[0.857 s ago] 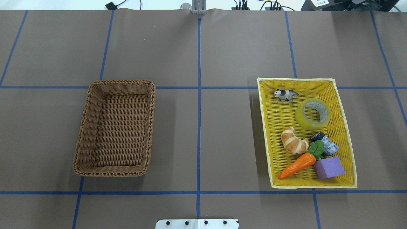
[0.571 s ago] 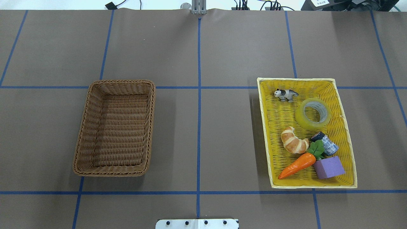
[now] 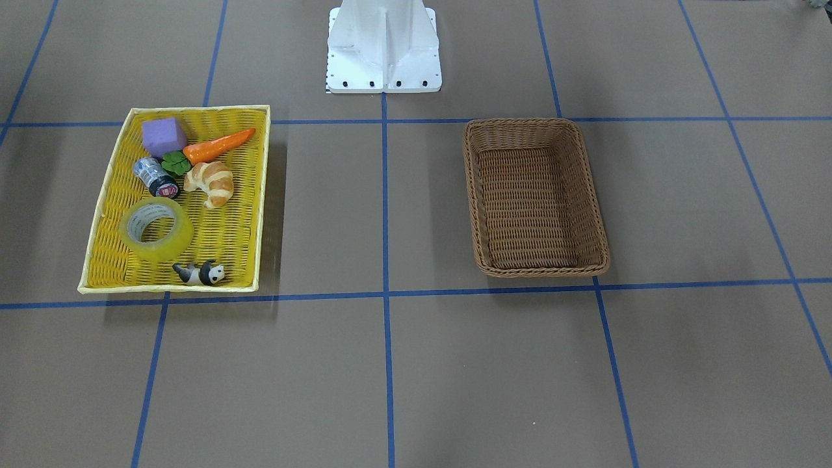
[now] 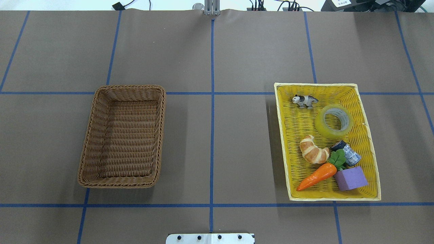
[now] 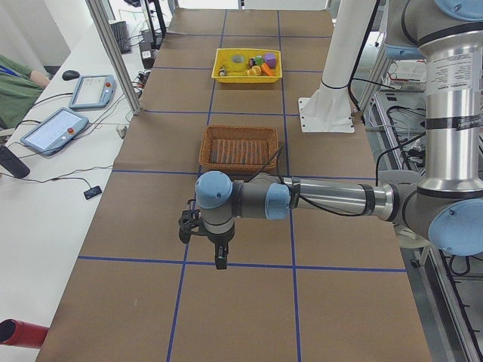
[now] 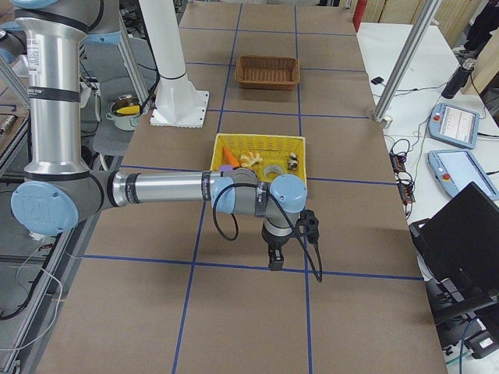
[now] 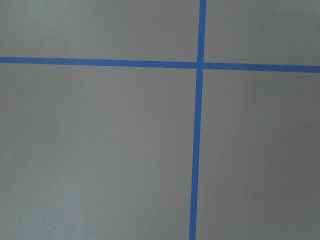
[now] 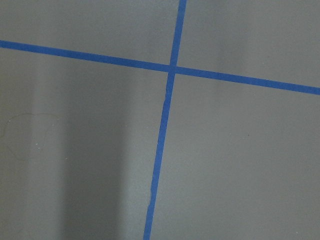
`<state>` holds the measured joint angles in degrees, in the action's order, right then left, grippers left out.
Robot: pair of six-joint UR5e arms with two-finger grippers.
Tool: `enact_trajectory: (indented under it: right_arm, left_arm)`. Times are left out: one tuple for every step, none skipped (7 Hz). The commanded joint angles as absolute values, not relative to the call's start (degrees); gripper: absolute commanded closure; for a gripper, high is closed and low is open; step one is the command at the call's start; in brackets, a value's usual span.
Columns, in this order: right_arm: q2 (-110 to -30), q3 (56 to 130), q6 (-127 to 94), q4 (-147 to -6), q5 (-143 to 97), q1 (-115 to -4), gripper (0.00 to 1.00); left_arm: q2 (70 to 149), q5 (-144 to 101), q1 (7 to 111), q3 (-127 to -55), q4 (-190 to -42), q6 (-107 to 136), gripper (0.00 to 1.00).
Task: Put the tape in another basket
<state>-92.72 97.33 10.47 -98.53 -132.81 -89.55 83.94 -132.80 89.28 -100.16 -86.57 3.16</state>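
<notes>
The tape [image 4: 334, 121], a translucent yellow roll with a white-grey core, lies flat in the far right part of a shallow yellow woven tray [image 4: 282, 142]. It also shows in the front-facing view [image 3: 156, 229]. The brown wicker basket [image 4: 162, 112] stands empty on the left of the table, on the right in the front-facing view [image 3: 588, 188]. My left gripper [image 5: 219, 262] hangs over bare table well short of the brown basket. My right gripper [image 6: 275, 261] hangs over bare table short of the yellow tray. I cannot tell whether either is open or shut. Both wrist views show only table.
In the yellow tray with the tape lie a toy panda [image 4: 304, 100], a croissant [image 4: 313, 150], a small dark cylinder [image 4: 346, 153], a carrot [image 4: 317, 176] and a purple block [image 4: 351, 178]. Blue tape lines grid the brown table. The robot's white base [image 3: 383, 45] stands between the baskets.
</notes>
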Motion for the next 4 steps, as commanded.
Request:
enact_trajectory:
  right_arm:
    - [-92.8, 97.5, 10.1, -98.5, -132.8, -89.6, 0.00]
    - [-92.0, 97.6, 9.9, -98.5, -132.9, -89.5, 0.00]
    - [-91.8, 97.9, 9.8, -98.5, -133.0, -89.5, 0.00]
    - [-91.8, 98.1, 9.9, -98.4, -133.0, -89.5, 0.00]
  left_arm:
    - [83.9, -132.8, 89.5, -100.4, -86.6, 3.3, 0.01]
    - [84.0, -132.8, 89.5, -100.8, -86.7, 3.3, 0.01]
    - [84.1, -132.8, 89.6, -100.8, -86.7, 3.4, 0.01]
    - [84.1, -132.7, 90.3, -101.0, -86.7, 3.6, 0.01]
